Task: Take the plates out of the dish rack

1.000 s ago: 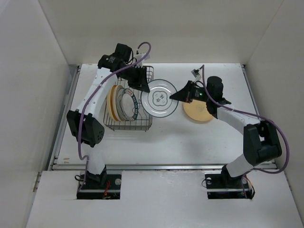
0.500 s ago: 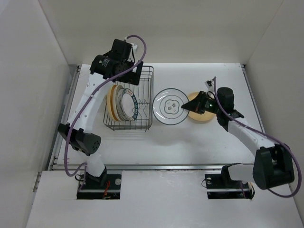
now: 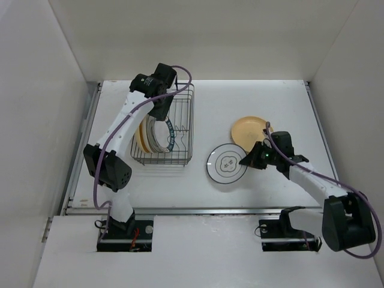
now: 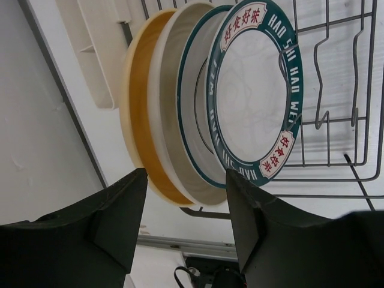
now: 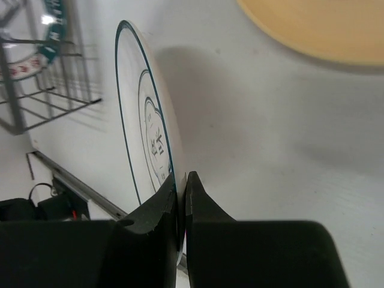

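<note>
The dish rack (image 3: 180, 157) stands at the left of the table with several plates (image 3: 153, 133) upright in it. In the left wrist view a teal-rimmed plate with red lettering (image 4: 255, 90) stands in front, and a tan plate (image 4: 135, 120) at the back. My left gripper (image 3: 159, 111) hovers over these plates, open (image 4: 186, 204), with nothing between its fingers. My right gripper (image 3: 247, 161) is shut (image 5: 181, 186) on the rim of a white plate with a thin dark rim and centre motif (image 3: 228, 163) (image 5: 144, 120), low over the table's near middle.
A tan plate (image 3: 251, 133) (image 5: 318, 30) lies flat on the table just beyond the right gripper. The rack's wire bars and divider prongs (image 4: 336, 90) stand right of the racked plates. The table's raised front rail (image 3: 204, 210) runs close below the held plate.
The right arm carried the white plate from beside the rack toward the near right. The left gripper let go of that plate, opened and swung back over the racked plates.
</note>
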`<move>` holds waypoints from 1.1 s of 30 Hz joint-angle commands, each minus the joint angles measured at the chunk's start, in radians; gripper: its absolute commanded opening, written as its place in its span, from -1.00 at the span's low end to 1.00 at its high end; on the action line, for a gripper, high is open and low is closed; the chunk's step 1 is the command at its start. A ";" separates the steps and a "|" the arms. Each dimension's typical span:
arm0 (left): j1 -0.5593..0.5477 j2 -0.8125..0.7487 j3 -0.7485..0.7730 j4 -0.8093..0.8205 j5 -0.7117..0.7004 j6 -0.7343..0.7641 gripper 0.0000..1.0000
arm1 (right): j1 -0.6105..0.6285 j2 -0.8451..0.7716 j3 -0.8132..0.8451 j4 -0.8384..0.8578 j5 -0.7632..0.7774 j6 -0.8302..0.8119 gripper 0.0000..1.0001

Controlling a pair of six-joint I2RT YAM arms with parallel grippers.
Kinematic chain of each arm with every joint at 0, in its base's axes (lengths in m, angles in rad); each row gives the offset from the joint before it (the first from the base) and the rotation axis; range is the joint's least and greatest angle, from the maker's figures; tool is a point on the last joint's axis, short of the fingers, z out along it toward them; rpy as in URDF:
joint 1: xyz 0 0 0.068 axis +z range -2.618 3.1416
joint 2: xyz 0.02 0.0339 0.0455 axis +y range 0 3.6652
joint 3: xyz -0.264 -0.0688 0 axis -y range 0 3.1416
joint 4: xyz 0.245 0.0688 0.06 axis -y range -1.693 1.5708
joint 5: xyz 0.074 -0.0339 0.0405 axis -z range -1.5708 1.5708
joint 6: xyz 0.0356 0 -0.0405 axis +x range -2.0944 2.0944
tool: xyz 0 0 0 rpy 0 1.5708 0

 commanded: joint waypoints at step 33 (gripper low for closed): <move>-0.068 0.157 0.038 -0.073 -0.042 0.040 0.09 | 0.074 0.126 0.165 -0.227 0.338 -0.012 0.84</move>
